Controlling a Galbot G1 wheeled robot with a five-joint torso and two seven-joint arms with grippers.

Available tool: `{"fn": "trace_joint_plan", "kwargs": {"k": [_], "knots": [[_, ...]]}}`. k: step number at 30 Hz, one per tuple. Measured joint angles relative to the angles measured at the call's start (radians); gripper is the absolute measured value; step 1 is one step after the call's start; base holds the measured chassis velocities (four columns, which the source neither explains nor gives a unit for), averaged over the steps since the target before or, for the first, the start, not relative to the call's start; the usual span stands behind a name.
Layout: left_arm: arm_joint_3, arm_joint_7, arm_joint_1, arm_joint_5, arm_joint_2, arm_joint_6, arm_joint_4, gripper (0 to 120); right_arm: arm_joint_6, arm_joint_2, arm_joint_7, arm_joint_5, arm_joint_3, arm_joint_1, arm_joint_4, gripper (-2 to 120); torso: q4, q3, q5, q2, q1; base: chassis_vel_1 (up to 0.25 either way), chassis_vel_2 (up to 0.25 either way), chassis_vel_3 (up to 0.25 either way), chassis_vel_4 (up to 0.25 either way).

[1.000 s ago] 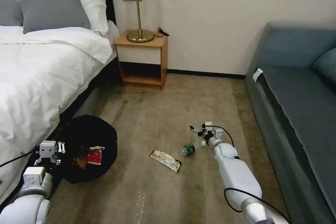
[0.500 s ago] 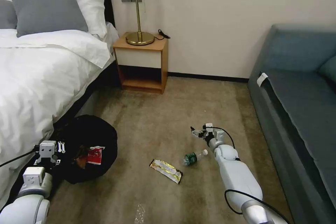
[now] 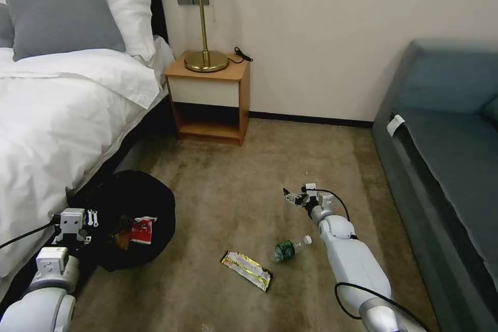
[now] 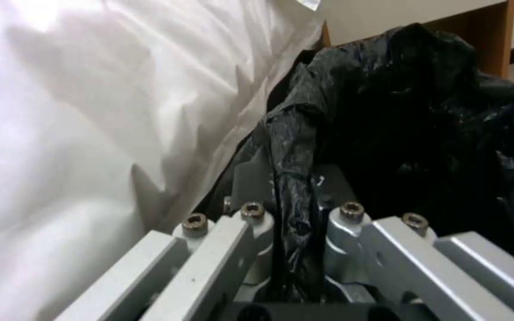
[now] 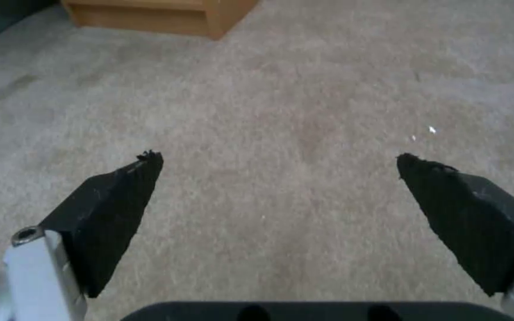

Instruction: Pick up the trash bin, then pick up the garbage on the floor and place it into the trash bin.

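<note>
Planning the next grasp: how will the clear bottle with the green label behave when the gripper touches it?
The bottle lies on its side on the carpet, so a nudge may roll it. It looks clear and empty, probably light and squashable. The open right gripper should close across its body.

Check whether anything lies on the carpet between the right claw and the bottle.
Nothing visible does. The right claw hangs open above bare carpet, and the bottle lies just nearer the robot, beside that arm, with open floor between them.
</note>
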Motion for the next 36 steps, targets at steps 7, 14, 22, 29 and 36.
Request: {"fn": "trace_joint_plan", "kwargs": {"k": [7,14,22,29,36], "knots": [[-0.007,0.0,-0.004,-0.009,0.012,-0.002,0.011,5,-0.012,-0.009,-0.003,-0.001,-0.036,0.02,-0.01,100,-0.0001,0.0,-0.0001,0.0,0.0,-0.023,0.011,0.022,-0.013],[-0.021,0.002,-0.004,-0.017,0.027,-0.011,0.025,5,-0.07,-0.038,-0.082,-0.015,-0.127,0.012,0.039,100,-0.0001,0.0,-0.0001,0.0,0.0,0.0,0.0,0.0,0.0],[-0.026,0.049,0.002,-0.053,0.044,-0.051,0.035,5,-0.158,-0.085,-0.124,0.01,-0.306,-0.053,0.149,100,0.0001,0.0,0.0001,0.0,0.0,0.0,0.0,0.0,0.0],[-0.028,0.072,0.001,-0.064,0.056,-0.075,0.051,5,-0.206,-0.106,-0.127,0.019,-0.425,-0.133,0.258,100,0.0,0.0,0.0,0.0,0.0,0.0,0.0,0.0,0.0],[-0.051,0.086,-0.005,-0.08,0.083,-0.086,0.087,5,-0.262,-0.125,-0.137,0.001,-0.504,-0.19,0.345,100,-0.0001,0.0,0.0,0.0,0.0,0.0,0.0,0.0,0.0]]}}
